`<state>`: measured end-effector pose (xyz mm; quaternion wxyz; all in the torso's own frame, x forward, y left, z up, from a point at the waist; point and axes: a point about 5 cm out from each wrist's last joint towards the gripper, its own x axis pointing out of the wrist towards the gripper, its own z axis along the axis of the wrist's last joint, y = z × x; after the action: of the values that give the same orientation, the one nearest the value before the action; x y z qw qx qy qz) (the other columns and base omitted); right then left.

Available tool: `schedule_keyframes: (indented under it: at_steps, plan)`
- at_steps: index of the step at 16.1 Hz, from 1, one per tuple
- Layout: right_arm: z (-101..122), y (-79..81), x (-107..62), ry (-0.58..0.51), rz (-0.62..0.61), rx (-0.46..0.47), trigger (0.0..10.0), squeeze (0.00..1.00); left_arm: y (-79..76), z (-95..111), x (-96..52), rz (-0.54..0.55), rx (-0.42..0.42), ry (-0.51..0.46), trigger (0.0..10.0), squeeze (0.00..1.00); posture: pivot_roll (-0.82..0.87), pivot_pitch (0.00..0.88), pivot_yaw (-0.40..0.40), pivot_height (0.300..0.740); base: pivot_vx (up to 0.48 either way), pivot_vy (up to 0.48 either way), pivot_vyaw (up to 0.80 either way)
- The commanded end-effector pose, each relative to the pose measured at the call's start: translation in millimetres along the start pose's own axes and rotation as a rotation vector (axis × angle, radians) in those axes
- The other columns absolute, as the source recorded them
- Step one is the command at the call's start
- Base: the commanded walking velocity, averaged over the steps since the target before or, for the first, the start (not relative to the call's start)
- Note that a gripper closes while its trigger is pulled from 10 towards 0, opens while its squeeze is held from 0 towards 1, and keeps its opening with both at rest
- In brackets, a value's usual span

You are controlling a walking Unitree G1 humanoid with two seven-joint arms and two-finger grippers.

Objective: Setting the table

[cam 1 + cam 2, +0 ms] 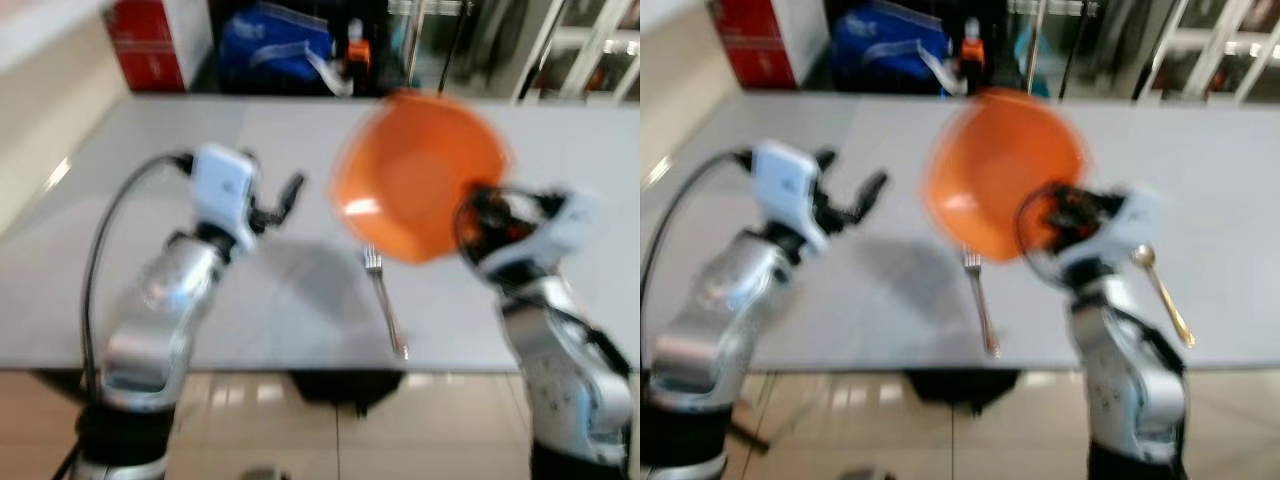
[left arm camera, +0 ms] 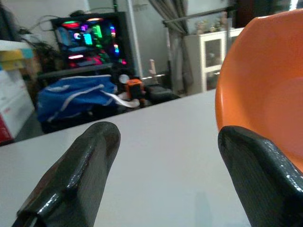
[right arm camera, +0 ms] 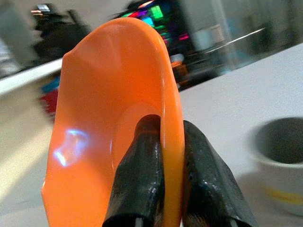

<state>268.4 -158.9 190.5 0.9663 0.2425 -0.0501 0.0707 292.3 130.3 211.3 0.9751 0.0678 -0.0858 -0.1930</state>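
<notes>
Jaws: right gripper (image 3: 161, 189) pinched on the rim of the orange plate (image 1: 420, 175), held tilted in the air above the fork (image 1: 385, 300), likely for setting down beside it. Left gripper (image 2: 165, 175) spread, holding nothing, left of the fork; gold spoon (image 1: 1162, 292) lies right of it on the grey table (image 1: 280, 310).

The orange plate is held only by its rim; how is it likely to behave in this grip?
The orange plate probably stays stiff: pinched at one edge by the right end effector, it keeps its shape. It seems light, since so small a pinch carries it tilted. Its glossy surface may be slippery, so it could slide between the fingers.
</notes>
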Motion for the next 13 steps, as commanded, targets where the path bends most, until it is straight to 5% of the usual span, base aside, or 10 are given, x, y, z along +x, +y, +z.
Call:
schedule_keyframes:
  at_steps: [1, 8, 13]
  plan:
    - [14.7, -2.1, -3.0, -0.06, -0.002, -0.009, 10.0, 0.0, -5.7, 2.4, 1.5, -0.028, -0.002, -0.012, 10.0, 0.0, 0.06, 0.017, 0.007, 0.74, 0.379, 0.0, 0.0]
    - [7.3, -1.0, 1.5, -0.026, 0.001, 0.054, 10.0, 0.0, -5.6, -3.5, -6.1, -0.026, -0.005, 0.012, 10.0, 0.0, 0.04, 0.046, -0.011, 0.74, 0.379, 0.0, 0.0]
    - [-2.3, -11.1, 33.2, 0.037, -0.068, 0.063, 10.0, 0.0, -14.3, -6.7, -5.0, -0.054, -0.014, 0.02, 10.0, 0.0, 0.04, 0.041, -0.023, 0.74, 0.127, 0.0, 0.0]
